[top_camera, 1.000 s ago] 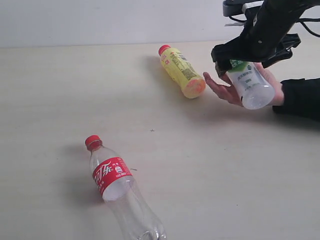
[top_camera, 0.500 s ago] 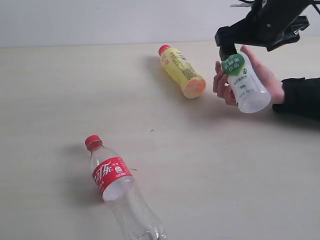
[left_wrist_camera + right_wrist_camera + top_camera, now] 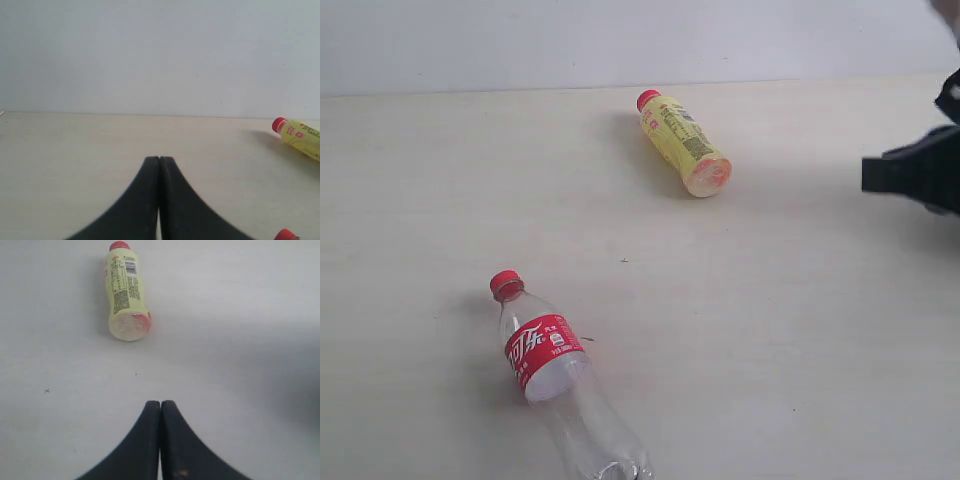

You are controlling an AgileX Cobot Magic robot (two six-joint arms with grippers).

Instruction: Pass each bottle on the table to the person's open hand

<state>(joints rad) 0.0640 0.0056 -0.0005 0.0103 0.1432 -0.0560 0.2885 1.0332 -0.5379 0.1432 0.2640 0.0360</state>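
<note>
The clear bottle (image 3: 552, 365) loses its base to the exterior view's lower edge. A dark blurred shape (image 3: 920, 172) at the right edge, probably the right arm, is cut off. Print on the yellow bottle (image 3: 682, 143) is illegibly small.

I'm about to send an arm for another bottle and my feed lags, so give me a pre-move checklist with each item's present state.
1. Right gripper free of load: ok, jaws together on nothing.
2. Right gripper open for a grasp: not ok, shut.
3. Left gripper free: ok, shut and empty.
4. Yellow plastic bottle with red cap unobstructed: ok, lying alone on the pale beige table.
5. Clear plastic bottle with red cap and red label unobstructed: ok, lying apart from the yellow one.
6. Person's open hand ready: cannot tell, no hand in any view.
</note>
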